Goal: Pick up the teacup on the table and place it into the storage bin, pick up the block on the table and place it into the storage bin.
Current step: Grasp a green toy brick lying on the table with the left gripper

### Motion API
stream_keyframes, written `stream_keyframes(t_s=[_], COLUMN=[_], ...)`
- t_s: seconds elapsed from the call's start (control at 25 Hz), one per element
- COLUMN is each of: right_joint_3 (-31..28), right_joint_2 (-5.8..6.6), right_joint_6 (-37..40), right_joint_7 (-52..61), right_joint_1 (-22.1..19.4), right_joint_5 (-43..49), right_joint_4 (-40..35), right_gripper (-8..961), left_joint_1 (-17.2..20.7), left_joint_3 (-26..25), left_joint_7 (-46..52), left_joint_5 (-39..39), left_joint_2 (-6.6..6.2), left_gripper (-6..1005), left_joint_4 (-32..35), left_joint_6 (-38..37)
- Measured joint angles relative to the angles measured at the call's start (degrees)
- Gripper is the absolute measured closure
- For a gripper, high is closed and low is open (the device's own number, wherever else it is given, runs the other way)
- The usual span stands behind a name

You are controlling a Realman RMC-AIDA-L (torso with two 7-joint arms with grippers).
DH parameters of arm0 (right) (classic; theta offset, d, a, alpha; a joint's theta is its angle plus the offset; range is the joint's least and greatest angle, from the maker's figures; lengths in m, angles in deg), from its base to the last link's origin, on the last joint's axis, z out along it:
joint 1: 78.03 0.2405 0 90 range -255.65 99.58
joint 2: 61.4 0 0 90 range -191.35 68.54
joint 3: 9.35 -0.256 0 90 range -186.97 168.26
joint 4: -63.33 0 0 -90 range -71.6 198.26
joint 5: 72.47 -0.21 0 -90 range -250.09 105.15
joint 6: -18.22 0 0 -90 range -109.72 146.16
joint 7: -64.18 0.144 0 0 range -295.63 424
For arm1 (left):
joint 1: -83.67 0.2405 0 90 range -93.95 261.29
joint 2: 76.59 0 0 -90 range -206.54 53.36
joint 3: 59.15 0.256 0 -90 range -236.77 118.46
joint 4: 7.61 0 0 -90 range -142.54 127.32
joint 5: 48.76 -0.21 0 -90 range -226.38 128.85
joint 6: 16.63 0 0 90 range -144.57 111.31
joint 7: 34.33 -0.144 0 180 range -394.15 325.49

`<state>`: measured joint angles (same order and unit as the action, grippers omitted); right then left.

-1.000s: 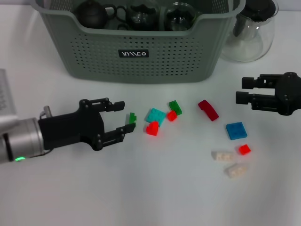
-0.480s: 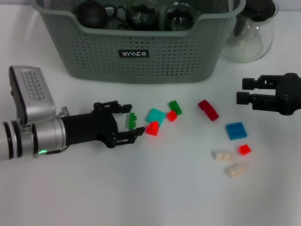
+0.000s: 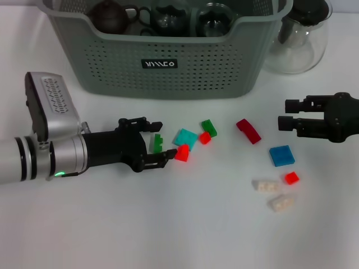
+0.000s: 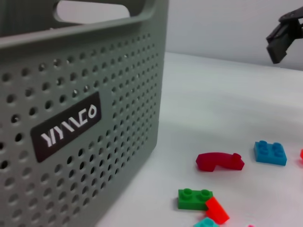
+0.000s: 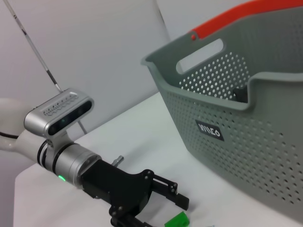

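The left end effector (image 3: 156, 143) lies low over the white surface (image 3: 168, 224), its fingers apart around a small green block (image 3: 157, 142), with a red block (image 3: 182, 153) just to its right. The grey-green storage bin (image 3: 168, 61) stands at the far side, with dark teapots and glassware inside. The right end effector (image 3: 287, 114) hovers at the right, fingers apart, gripping nothing.

Two black grippers on two separate arms

The left gripper (image 3: 158, 143) was matte black with angular linked fingers, mounted on a silver cylindrical wrist banded with black rings and showing a small green light. A grey ribbed camera housing (image 3: 51, 105) sat on that wrist at the frame's left. The right gripper (image 3: 287, 114), at the right edge, was all black.
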<state>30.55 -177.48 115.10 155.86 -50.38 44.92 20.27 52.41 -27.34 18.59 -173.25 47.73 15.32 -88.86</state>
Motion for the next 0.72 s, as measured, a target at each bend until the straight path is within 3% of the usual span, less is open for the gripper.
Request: stream_keyframes(t_s=[0.44, 0.72], right_joint_3=[0.0, 0.0], right_joint_2=[-0.03, 0.01], right_joint_6=[-0.3, -0.4], right_joint_7=[-0.2, -0.3], right_joint_1=[0.0, 0.0], right_joint_5=[0.1, 0.1], right_joint_4=[0.0, 0.0], right_gripper=[358, 358], left_joint_1=[-0.4, 1.3], left_joint_3=[2.5, 2.2], left_joint_7=[3.0, 3.1], left_joint_5=[-0.1, -0.2], left_joint_2=[0.13, 0.13], left_gripper=[281, 282], left_joint_4=[-0.1, 1.6], left_joint_6=[3.1, 0.6])
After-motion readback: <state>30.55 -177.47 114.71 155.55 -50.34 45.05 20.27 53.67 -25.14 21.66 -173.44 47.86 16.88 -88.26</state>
